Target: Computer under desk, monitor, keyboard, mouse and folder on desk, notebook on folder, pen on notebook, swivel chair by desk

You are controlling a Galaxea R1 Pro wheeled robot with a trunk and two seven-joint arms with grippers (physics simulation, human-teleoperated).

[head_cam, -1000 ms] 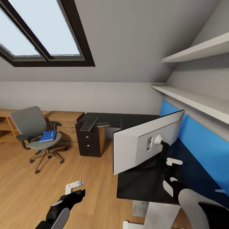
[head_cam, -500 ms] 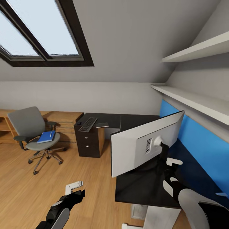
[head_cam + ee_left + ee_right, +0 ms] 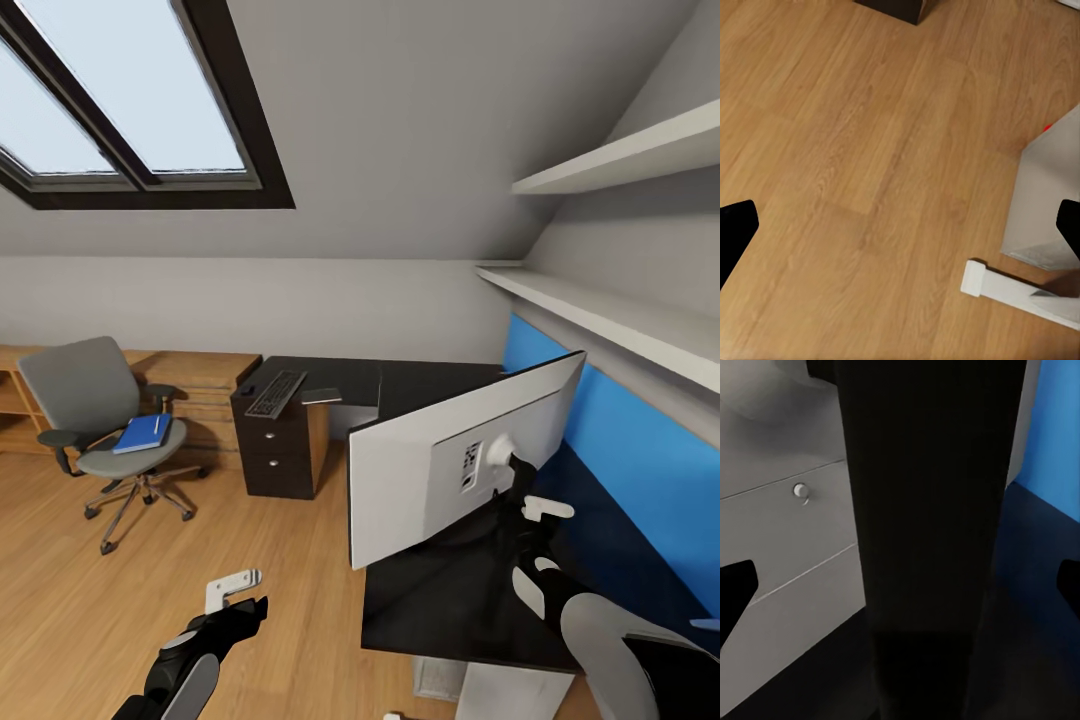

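Right gripper [image 3: 533,540] around monitor [image 3: 420,470] arm on desk [image 3: 440,590]

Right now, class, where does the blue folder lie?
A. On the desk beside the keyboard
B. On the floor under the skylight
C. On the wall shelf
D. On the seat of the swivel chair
D: in the head view the folder lies flat on the grey seat of the swivel chair, well apart from the desk where the keyboard sits.
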